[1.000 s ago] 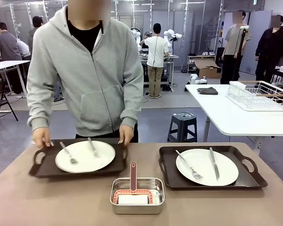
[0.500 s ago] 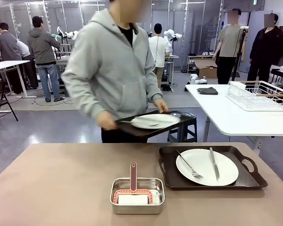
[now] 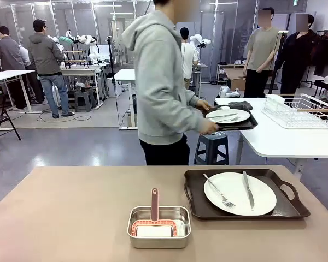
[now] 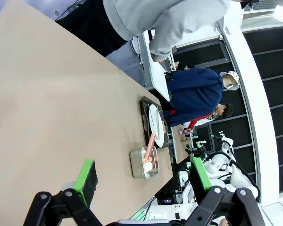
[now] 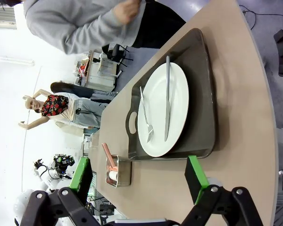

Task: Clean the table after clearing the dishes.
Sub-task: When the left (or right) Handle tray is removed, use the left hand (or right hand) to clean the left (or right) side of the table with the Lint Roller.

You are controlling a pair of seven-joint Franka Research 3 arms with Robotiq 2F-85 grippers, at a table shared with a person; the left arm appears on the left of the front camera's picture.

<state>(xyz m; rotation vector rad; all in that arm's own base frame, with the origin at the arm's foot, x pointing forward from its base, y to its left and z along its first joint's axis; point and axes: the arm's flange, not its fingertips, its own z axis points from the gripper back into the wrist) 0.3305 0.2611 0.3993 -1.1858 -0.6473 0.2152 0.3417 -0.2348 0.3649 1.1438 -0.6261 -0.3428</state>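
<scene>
On the tan table (image 3: 71, 213), at its right, one dark tray (image 3: 195, 194) carries a white plate (image 3: 238, 197) with a fork (image 3: 218, 191) and a knife (image 3: 247, 190). A person in a grey hoodie (image 3: 158, 82) holds a second tray of dishes (image 3: 229, 117) over the white side table (image 3: 273, 142). My left gripper (image 4: 142, 170) hangs open above the table (image 4: 47, 117), with the tray and plate (image 4: 154, 123) far ahead. My right gripper (image 5: 137, 173) is open too, high above the table and well back from the plate (image 5: 177, 94) on its tray (image 5: 200, 94).
A small steel pan (image 3: 159, 225) with a red-handled tool stands at the table's front middle, also in the wrist views as the pan (image 4: 144, 165) and the pan (image 5: 118, 173). A white wire rack (image 3: 298, 109) sits on the side table, and a stool (image 3: 210, 144) stands beside it.
The person lifted the left tray with its plate off the tan table, turned right and carried it over to the white side table. The right tray and the pan stayed put.
</scene>
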